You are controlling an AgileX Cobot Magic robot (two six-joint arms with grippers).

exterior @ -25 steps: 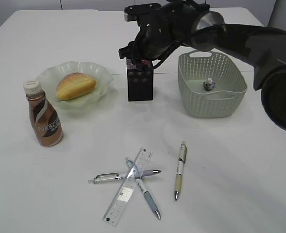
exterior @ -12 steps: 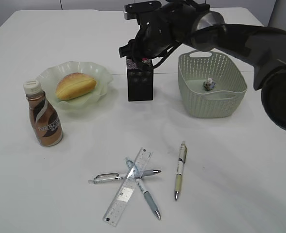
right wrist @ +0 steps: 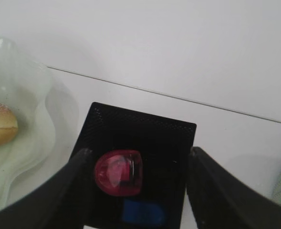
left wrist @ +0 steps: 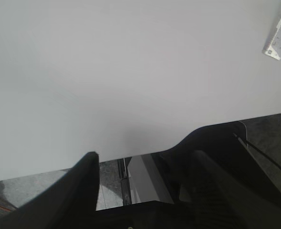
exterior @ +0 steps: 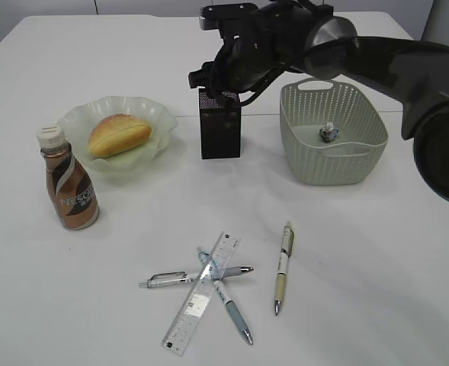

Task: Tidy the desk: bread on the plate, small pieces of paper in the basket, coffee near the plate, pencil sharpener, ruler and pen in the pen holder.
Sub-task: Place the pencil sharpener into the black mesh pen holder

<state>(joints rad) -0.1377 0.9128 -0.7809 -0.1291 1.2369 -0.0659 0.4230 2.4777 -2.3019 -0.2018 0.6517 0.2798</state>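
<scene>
White desk [exterior: 376, 252] all around, pretty tidy already on the far half. Bread [exterior: 118, 134] sits on the green ruffled plate [exterior: 159, 118], and the Nescafe coffee bottle [exterior: 68, 181] stands upright just in front of the plate's left side. One crumpled paper wad [exterior: 329, 133] lies in the grey-green basket [exterior: 331, 164]. Near the front edge, the clear ruler [exterior: 201, 292] lies across two crossed pens [exterior: 226, 297], with a third pen [exterior: 283, 267] apart on its right.

Right gripper [right wrist: 136, 200] hangs right over the black mesh pen holder [exterior: 219, 131], fingers spread either side of the cup with nothing between them. Looking down from its wrist cam there's a red rounded thing [right wrist: 118, 171] and a blue thing [right wrist: 142, 213] lying inside the holder; can't say for sure what either is. Compared with a second ago, that arm has barely moved, but its jaws look wider.

Left gripper [left wrist: 142, 164] sits off the near desk edge, jaws apart and empty, a ruler corner at the top right of its view. Nothing else moved.
</scene>
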